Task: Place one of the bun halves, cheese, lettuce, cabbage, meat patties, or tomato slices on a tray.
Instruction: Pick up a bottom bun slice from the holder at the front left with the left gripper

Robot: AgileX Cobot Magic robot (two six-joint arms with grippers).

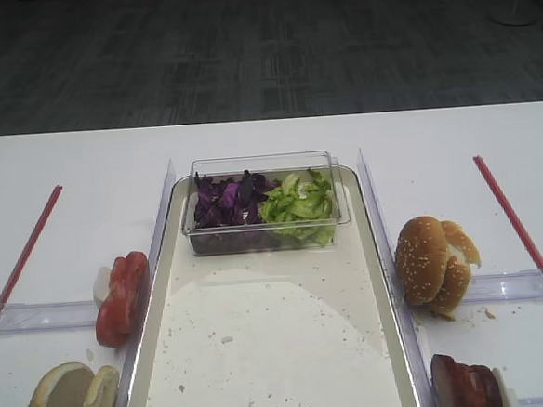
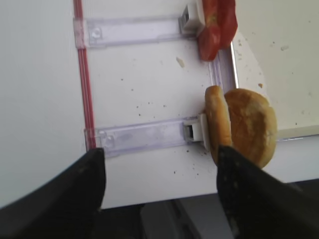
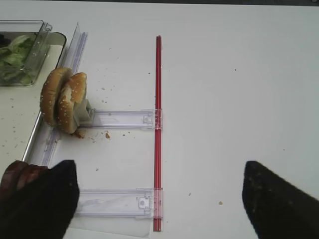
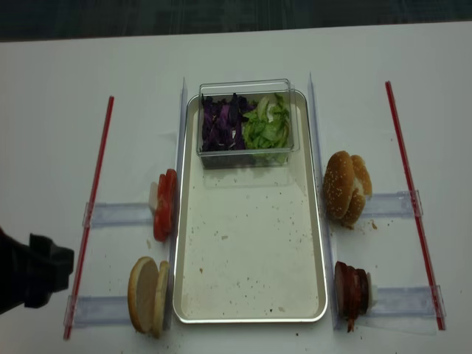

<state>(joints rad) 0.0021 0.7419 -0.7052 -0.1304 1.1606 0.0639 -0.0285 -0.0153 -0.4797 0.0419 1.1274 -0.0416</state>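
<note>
The silvery tray [image 4: 251,316] lies in the middle with a bare, crumb-speckled floor. Two bun halves [image 4: 147,295] stand on edge left of its near corner, beyond them the tomato slices [image 4: 165,204]. Cabbage [image 4: 221,122] and lettuce [image 4: 267,125] fill a clear tub at the tray's far end. The meat patties [image 4: 351,291] stand at the near right. Cheese is out of view. My left gripper [image 2: 162,164] is open over the table's near edge, its right finger [image 2: 239,189] just in front of the bun halves [image 2: 244,127]. My right gripper [image 3: 159,174] is open over bare table, empty.
Sesame-seeded buns [image 4: 345,188] stand right of the tray. Red strips [image 4: 92,206] [image 4: 409,184] run along both sides, with clear plastic holders [image 4: 118,215] lying across between them and the tray. My left arm [image 4: 29,280] shows dark at the near left.
</note>
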